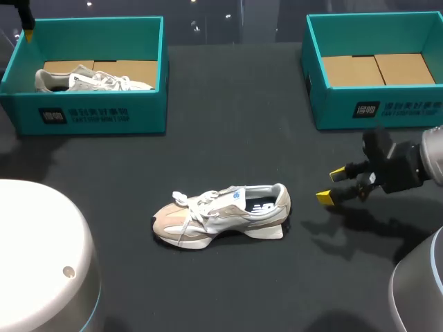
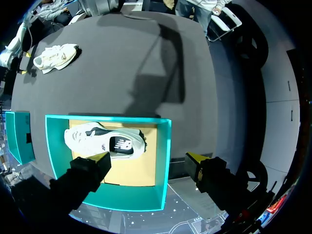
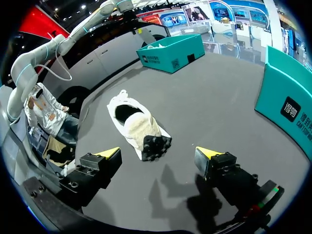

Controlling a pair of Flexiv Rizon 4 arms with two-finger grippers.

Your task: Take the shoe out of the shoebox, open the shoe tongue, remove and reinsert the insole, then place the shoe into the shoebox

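A beige and white shoe (image 1: 221,214) sits upright in the middle of the black table, heel toward my right gripper (image 1: 340,185). That gripper is open, a short way from the heel. In the right wrist view the shoe (image 3: 136,124) lies just ahead of the open right gripper (image 3: 159,155), its sole edge toward me. A second shoe (image 1: 90,79) rests in the left teal shoebox (image 1: 90,114). My left gripper (image 2: 148,158) hovers open above that shoebox (image 2: 163,161) and its shoe (image 2: 105,141). Only a yellow fingertip (image 1: 28,31) of it shows in the head view.
A second teal shoebox (image 1: 377,107) stands at the back right, holding only its cardboard floor. Its wall (image 3: 287,102) is beside my right gripper. White robot housings fill the near left (image 1: 41,256) and near right (image 1: 415,290) corners.
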